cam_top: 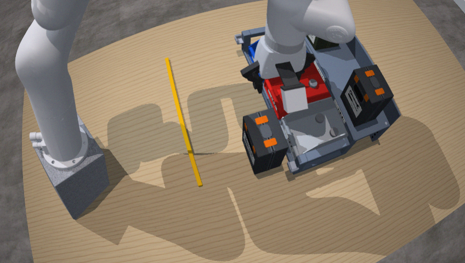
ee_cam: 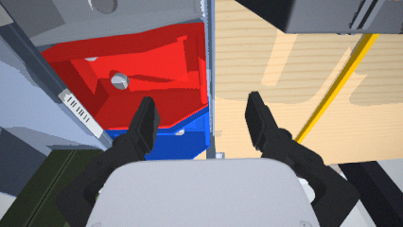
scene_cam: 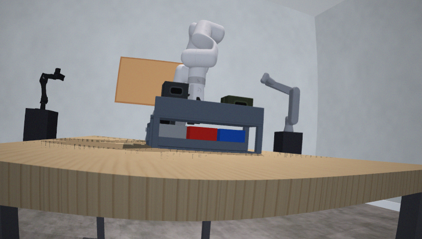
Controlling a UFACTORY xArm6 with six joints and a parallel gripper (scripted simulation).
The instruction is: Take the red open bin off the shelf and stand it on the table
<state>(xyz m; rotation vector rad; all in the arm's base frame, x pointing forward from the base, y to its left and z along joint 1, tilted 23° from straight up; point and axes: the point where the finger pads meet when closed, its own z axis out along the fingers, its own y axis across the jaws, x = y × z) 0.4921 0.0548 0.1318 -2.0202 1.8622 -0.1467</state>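
Note:
The red open bin (cam_top: 321, 90) (scene_cam: 201, 133) (ee_cam: 156, 106) stands on the lower level of the shelf (scene_cam: 207, 111) (ee_cam: 211, 57), between the grey bin (cam_top: 308, 128) (scene_cam: 172, 131) (ee_cam: 156, 16) and the blue bin (cam_top: 251, 51) (scene_cam: 231, 135) (ee_cam: 170, 147). A round grey part (cam_top: 312, 83) (ee_cam: 119, 80) shows in the red bin; a second part is partly hidden at its wall. My gripper (cam_top: 281, 80) (ee_cam: 201, 105) is open and empty, above the bins' front edge. In the wrist view one finger is over the red and blue side, the other over the table side. The arm hides much of the blue bin in the top view.
A black case (cam_top: 270, 159) (ee_cam: 322, 19) stands on the table at the grey bin's front. Another black case (cam_top: 375, 97) (scene_cam: 167, 88) and a dark green case (scene_cam: 237, 100) (ee_cam: 57, 180) stand on the upper level. A yellow bar (cam_top: 182, 120) (ee_cam: 341, 85) lies between shelf and arm base.

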